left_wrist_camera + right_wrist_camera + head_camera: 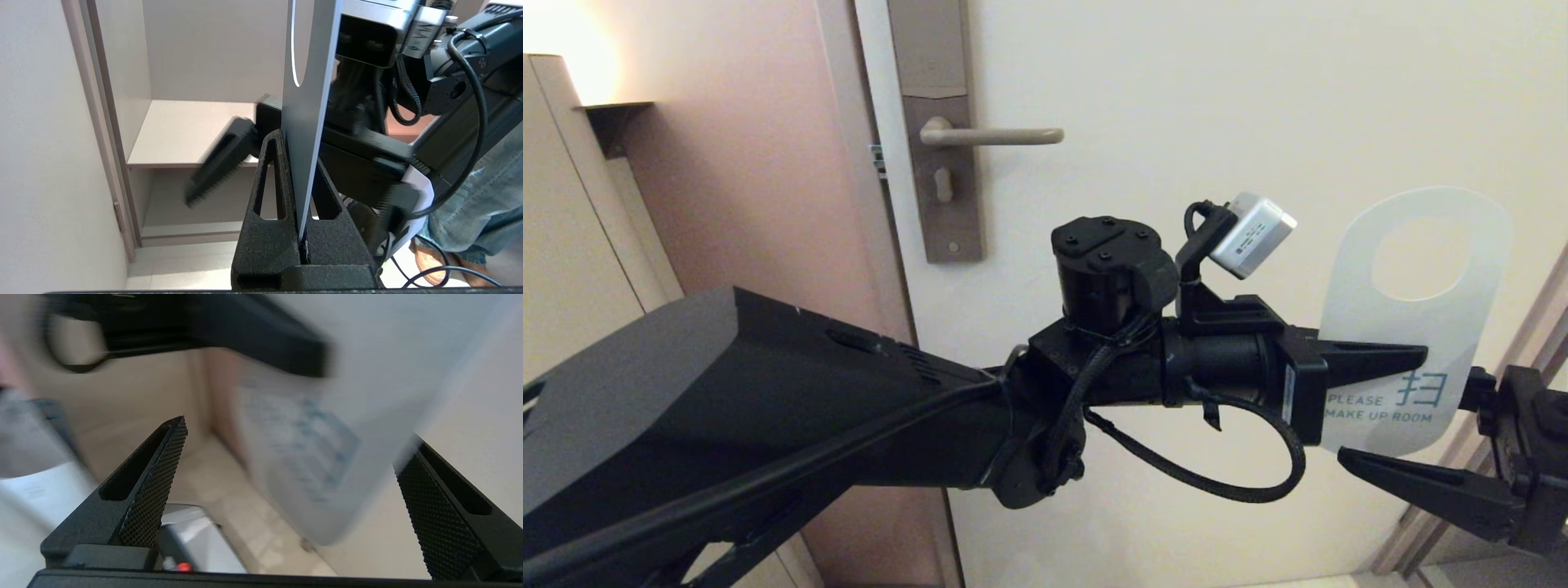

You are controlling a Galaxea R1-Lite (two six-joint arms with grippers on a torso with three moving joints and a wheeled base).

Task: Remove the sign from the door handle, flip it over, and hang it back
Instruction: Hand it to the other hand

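The left gripper [1409,359] is holding the sign [1425,327] with its jaws squeezed on it, away from the door handle [996,135]. The right gripper [1405,425] is waiting beside it, jaws wide apart. A sloppy swap could be dropping the sign.

- The slim beige-grey metal door handle [996,135] sits on its tall grey-brown lock plate [938,131], well up and left of the sign.
- The flat white rounded door-hanger sign [1417,318] stands upright before the cream door [1217,98], hole uppermost.
- The left gripper [1401,357] reaches in from the left, clamped on the sign's lower part.
- The right gripper [1401,445], jaws apart, lies at the sign's lower right.
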